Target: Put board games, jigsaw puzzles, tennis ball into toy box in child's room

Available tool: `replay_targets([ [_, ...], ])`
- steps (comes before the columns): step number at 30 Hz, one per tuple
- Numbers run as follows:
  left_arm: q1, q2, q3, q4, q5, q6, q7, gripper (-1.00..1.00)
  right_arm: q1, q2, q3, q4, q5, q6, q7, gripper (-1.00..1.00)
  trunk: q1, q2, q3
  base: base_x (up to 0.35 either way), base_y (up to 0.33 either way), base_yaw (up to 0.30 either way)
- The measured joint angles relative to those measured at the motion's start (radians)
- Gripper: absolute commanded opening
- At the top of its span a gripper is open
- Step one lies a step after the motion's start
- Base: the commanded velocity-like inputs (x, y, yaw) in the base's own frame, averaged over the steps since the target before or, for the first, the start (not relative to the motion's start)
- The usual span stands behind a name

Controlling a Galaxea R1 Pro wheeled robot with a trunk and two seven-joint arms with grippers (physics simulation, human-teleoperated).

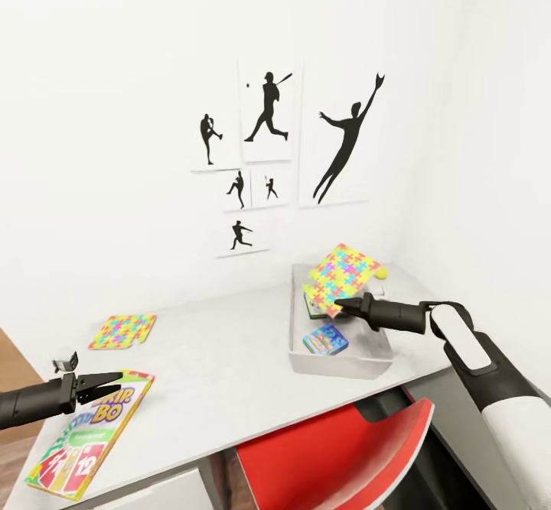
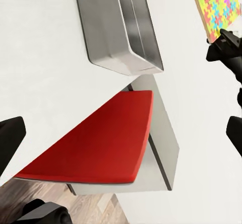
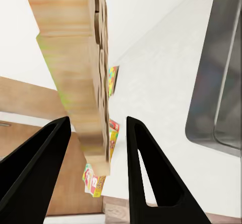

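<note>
Pale grey table (image 1: 229, 357) against white wall. On it: grey toy box (image 1: 306, 361) toward the right end, one jigsaw puzzle (image 1: 122, 330) lying flat far left, board game (image 1: 92, 432) at near-left edge.

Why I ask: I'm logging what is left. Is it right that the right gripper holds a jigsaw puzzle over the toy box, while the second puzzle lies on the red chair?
Not quite. The second jigsaw puzzle lies on the table, not on the red chair; the head view shows it. The right gripper does hold a jigsaw puzzle over the toy box.
</note>
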Motion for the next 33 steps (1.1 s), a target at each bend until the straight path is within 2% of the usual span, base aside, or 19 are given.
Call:
replay_targets([
  [11, 0.0, 0.0, 0.0, 0.0, 0.0, -0.003, 0.0, 1.0, -0.014, 0.0, 0.018, 0.021, 0.0, 0.0, 0.0, -1.0, 0.0, 0.0, 0.0, 0.108, -0.004, 0.0],
  [14, 0.0, 0.0, 0.0, 0.0, 0.0, -0.003, 0.0, 1.0, -0.015, -0.001, 0.041, 0.026, 0.001, 0.0, 0.0, -1.0, 0.0, 0.0, 0.0, 0.027, 0.0, 0.0],
  [16, 0.0, 0.0, 0.0, 0.0, 0.0, -0.003, 0.0, 1.0, -0.016, -0.008, 0.057, 0.037, 0.001, 0.0, 0.0, -1.0, 0.0, 0.0, 0.0, 0.011, 0.0, 0.0],
  [19, 0.0, 0.0, 0.0, 0.0, 0.0, -0.003, 0.0, 1.0, -0.016, -0.034, 0.071, 0.051, 0.002, 0.0, 0.0, -1.0, 0.0, 0.0, 0.0, 0.004, 0.0, 0.0],
  [26, 0.0, -0.003, 0.0, 0.0, 0.0, -0.002, 0.0, 1.0, -0.021, -0.059, 0.072, 0.106, 0.001, 0.0, 0.0, -1.0, 0.0, 0.0, 0.0, 0.0, 0.0, 0.0],
  [33, 0.0, -0.003, 0.0, 0.0, 0.0, -0.002, 0.0, 1.0, -0.022, -0.085, 0.074, 0.11, -0.006, 0.0, 0.001, -1.0, 0.0, 0.0, 0.0, 0.0, 0.0, 0.0],
])
